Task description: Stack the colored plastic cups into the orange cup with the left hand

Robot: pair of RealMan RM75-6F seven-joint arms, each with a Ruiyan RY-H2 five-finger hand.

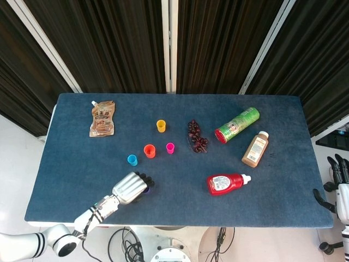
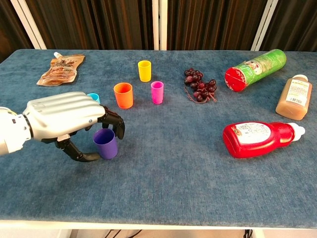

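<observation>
My left hand (image 2: pixel 69 121) has a ribbed silver-grey back and glossy black fingers (image 2: pixel 116 121), with a black thumb. Behind it, at the lower left of the head view, runs a white forearm ringed with black bands. My right hand (image 1: pixel 339 185), at the right edge, shows black fingers on a pale body
</observation>
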